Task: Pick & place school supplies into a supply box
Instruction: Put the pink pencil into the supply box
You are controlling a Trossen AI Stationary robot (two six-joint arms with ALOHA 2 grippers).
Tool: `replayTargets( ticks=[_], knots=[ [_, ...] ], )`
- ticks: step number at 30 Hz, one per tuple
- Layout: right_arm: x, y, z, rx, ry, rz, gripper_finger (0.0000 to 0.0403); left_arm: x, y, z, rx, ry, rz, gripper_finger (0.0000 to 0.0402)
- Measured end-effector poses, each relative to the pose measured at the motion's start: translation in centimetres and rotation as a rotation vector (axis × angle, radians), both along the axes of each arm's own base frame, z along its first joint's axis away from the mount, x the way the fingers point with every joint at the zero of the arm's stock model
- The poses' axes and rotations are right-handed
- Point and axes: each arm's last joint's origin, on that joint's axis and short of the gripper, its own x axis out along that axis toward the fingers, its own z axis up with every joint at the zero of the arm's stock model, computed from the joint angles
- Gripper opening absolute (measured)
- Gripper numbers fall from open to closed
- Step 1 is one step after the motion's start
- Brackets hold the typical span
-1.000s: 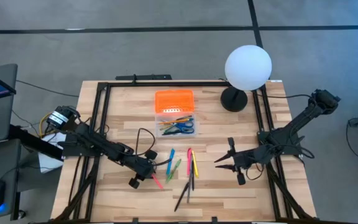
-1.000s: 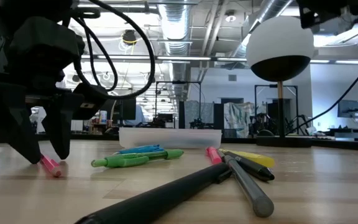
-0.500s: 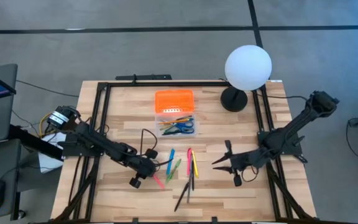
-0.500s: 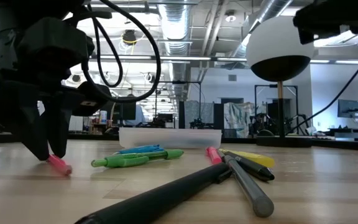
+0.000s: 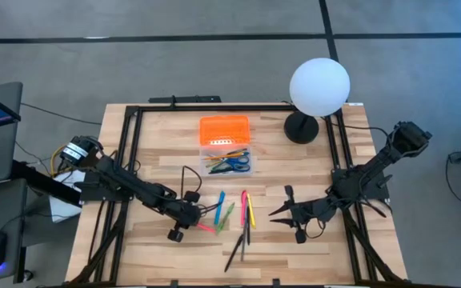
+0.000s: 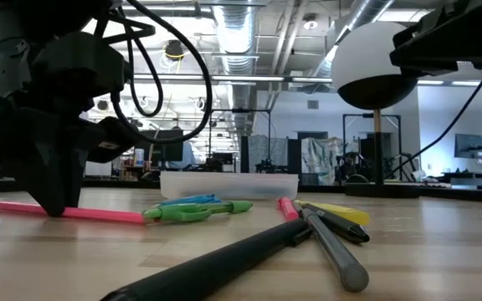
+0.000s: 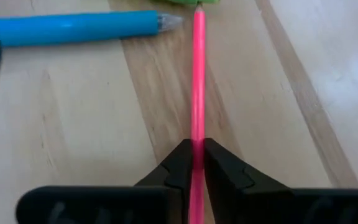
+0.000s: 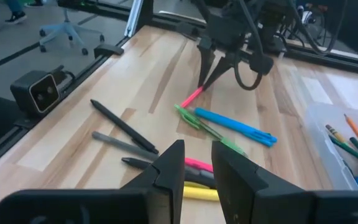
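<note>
With our left claw (image 7: pixel 195 163) pinched shut on the pink pen (image 7: pixel 198 81) lying flat on the desk (image 5: pixel 294 248), we should lift straight up, clearing the green marker (image 6: pixel 195 211), then carry it to the supply box (image 5: pixel 225 144).

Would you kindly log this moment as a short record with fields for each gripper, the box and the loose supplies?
left gripper: shut on pink pen, low on the table
right gripper: fingers slightly apart, empty, above the table right of the loose supplies
supply box: open, orange lid behind; scissors and pencils inside
loose on the table: blue pen, green marker, yellow marker, dark pens
</note>
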Motion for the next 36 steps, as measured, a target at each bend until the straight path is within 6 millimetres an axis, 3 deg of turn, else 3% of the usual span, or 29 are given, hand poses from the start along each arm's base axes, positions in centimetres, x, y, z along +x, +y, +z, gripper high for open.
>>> replayTargets(
  ticks=[21, 31, 36],
  knots=[
    [0.1, 0.0, 0.2, 0.011, -0.013, -0.001, 0.0075, -1.1, -0.3, -0.4, -0.005, 0.138, 0.084, 0.0052],
    [0.1, 0.0, 0.2, 0.011, -0.012, -0.001, 0.0075, -1.5, -0.3, 0.5, 0.007, 0.298, 0.124, 0.0010],
    [0.1, 0.0, 0.1, 0.011, -0.011, 0.000, 0.0075, -1.8, -0.2, 0.5, -0.006, 0.359, 0.169, 0.0016]
  ],
)
